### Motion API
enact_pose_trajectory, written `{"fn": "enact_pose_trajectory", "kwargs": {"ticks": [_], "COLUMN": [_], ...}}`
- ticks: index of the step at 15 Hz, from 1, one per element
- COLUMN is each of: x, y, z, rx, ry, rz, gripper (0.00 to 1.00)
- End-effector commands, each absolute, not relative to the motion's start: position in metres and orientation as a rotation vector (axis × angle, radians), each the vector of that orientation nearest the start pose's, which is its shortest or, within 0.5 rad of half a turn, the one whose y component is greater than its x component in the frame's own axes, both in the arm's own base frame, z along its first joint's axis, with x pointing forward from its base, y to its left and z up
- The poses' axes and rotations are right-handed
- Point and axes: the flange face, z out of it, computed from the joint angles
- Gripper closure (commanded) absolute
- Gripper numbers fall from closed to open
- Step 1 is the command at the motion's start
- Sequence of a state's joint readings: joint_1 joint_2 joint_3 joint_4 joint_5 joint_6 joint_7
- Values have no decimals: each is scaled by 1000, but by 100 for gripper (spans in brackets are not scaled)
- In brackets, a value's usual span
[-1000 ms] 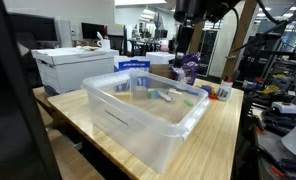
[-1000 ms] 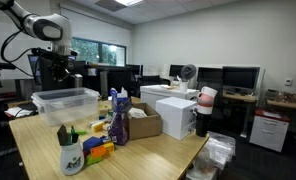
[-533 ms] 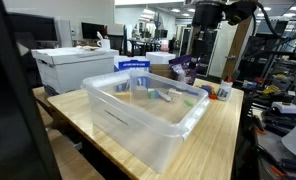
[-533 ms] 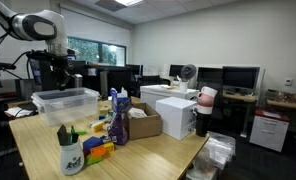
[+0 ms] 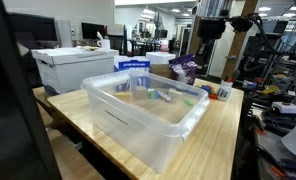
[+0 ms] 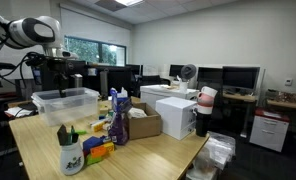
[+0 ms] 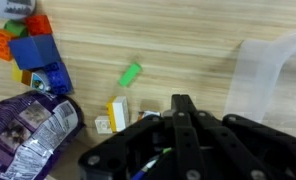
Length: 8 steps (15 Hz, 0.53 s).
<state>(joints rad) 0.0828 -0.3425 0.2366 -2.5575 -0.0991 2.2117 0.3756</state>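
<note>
Gripper: one gripper (image 7: pixel 181 104) is coming in from the bottom edge of the wrist view and hanging above the wooden table (image 7: pixel 188 40); in an exterior view it is showing high above the tabletop (image 5: pixel 210 27).
Fingers: two fingers (image 7: pixel 175 122) are pressing together tip to tip, with nothing showing between them.
Green block: one green block (image 7: pixel 131 74) is lying alone on bare wood, tilted, up and to the left of the fingertips in the wrist view and apart from them.
Yellow-and-white piece: one yellow-and-white piece (image 7: pixel 115 116) is lying just left of the fingers, between the green block and the bag.
Purple bag: one crinkled purple bag (image 7: pixel 33 125) is lying at the lower left of the wrist view, near the yellow-and-white piece.
Bricks: one pile of bricks (image 7: pixel 30 52) is sitting in the top left corner; at least five are showing, in red, orange, yellow and blue, and they are touching one another.
Clear bin: one clear bin (image 7: pixel 263 70) is showing a corner at the right edge of the wrist view; in both exterior views it is standing on the table.
Elsewhere: one cup of pens (image 6: pixel 71 152) and one cardboard box (image 6: pixel 143 122) are standing at the table's other end.
</note>
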Motion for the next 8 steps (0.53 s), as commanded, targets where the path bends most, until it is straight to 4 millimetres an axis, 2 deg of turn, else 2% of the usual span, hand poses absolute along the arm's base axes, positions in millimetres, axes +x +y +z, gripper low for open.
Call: {"fn": "enact_pose_trajectory", "kwargs": {"ticks": [1,8], "x": [390,384], "y": [138,160], "z": [374,368], "rx": [-3334,-3293], "ry": [56,-61], "rz": [17,36], "gripper": [98,98]}}
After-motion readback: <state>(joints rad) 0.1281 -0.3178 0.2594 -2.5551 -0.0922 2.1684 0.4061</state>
